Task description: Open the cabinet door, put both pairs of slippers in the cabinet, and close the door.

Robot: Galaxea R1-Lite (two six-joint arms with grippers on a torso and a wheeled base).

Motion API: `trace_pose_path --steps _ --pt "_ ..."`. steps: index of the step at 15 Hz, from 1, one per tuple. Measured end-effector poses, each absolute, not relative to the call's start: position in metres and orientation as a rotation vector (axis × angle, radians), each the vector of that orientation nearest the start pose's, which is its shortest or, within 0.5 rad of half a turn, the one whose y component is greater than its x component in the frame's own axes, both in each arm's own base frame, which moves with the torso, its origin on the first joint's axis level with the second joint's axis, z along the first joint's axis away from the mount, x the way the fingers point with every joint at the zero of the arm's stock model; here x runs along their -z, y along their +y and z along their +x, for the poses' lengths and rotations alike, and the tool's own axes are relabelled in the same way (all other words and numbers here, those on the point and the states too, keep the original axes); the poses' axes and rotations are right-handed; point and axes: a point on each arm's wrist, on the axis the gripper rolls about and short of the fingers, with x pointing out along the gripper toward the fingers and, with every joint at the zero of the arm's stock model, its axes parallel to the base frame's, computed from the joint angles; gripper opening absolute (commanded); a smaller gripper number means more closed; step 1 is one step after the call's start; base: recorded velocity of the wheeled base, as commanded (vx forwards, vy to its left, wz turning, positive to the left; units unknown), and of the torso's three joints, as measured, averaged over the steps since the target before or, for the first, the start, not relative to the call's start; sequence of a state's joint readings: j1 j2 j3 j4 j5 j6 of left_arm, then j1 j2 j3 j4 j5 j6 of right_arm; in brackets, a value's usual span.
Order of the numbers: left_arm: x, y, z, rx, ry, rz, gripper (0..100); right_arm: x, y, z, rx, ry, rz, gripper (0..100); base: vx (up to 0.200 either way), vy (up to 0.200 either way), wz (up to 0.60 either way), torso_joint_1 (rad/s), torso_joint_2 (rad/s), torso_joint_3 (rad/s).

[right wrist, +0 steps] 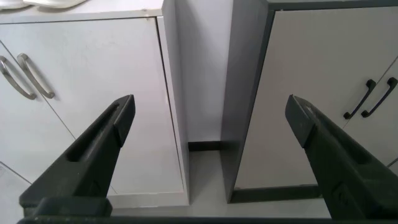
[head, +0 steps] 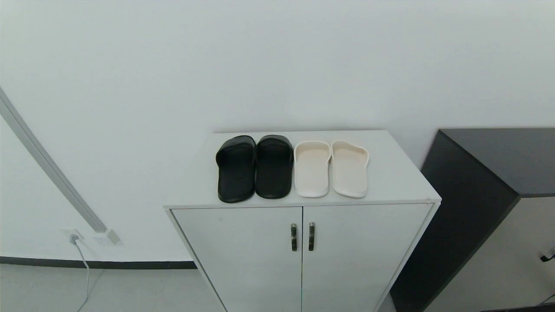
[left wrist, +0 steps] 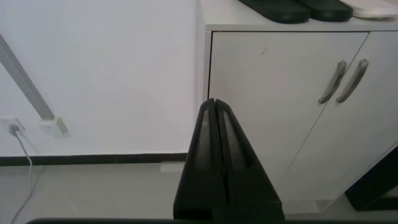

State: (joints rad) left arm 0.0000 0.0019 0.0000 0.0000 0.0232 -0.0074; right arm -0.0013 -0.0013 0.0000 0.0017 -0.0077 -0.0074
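A white two-door cabinet (head: 243, 255) stands against the wall with both doors closed; two metal handles (head: 302, 236) meet at the middle. On its top, a black pair of slippers (head: 254, 167) lies beside a cream pair (head: 331, 168). My left gripper (left wrist: 216, 109) is shut, its fingers pressed together, low and in front of the cabinet's left door (left wrist: 273, 106), short of the handles (left wrist: 344, 81). My right gripper (right wrist: 208, 115) is open with nothing between its fingers, facing the gap between the white cabinet's right door (right wrist: 93, 87) and a dark cabinet (right wrist: 317, 93).
A dark cabinet (head: 477, 208) stands close to the right of the white one, with a narrow gap between them. A wall socket with a cable (head: 74, 239) and a slanted wall rail (head: 43, 164) are at the left. Open floor lies left of the cabinet.
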Motion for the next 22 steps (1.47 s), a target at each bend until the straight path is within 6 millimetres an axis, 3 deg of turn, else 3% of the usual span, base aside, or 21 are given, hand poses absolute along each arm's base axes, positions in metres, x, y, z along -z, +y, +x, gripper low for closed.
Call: trace_pose_path --steps 15,17,19,22 --pt "-0.076 0.001 -0.023 -0.023 0.002 -0.012 0 -0.077 0.000 -0.023 0.009 -0.012 -0.034 100 0.000 0.000 0.00 0.000 0.00 0.000" --pt "-0.076 0.000 -0.023 -0.021 0.002 -0.011 0 -0.093 0.000 -0.026 0.001 -0.064 0.001 100 0.000 0.000 0.00 0.000 0.00 0.000" --pt "-0.076 0.000 -0.023 -0.021 0.002 -0.011 0 -0.135 -0.001 -0.034 -0.031 -0.129 0.036 100 0.000 0.000 0.00 0.000 0.00 0.000" --pt "-0.076 0.000 -0.023 -0.021 0.002 -0.010 0 -0.179 0.000 -0.015 -0.123 -0.071 0.054 100 0.000 0.000 0.00 0.000 0.00 0.000"
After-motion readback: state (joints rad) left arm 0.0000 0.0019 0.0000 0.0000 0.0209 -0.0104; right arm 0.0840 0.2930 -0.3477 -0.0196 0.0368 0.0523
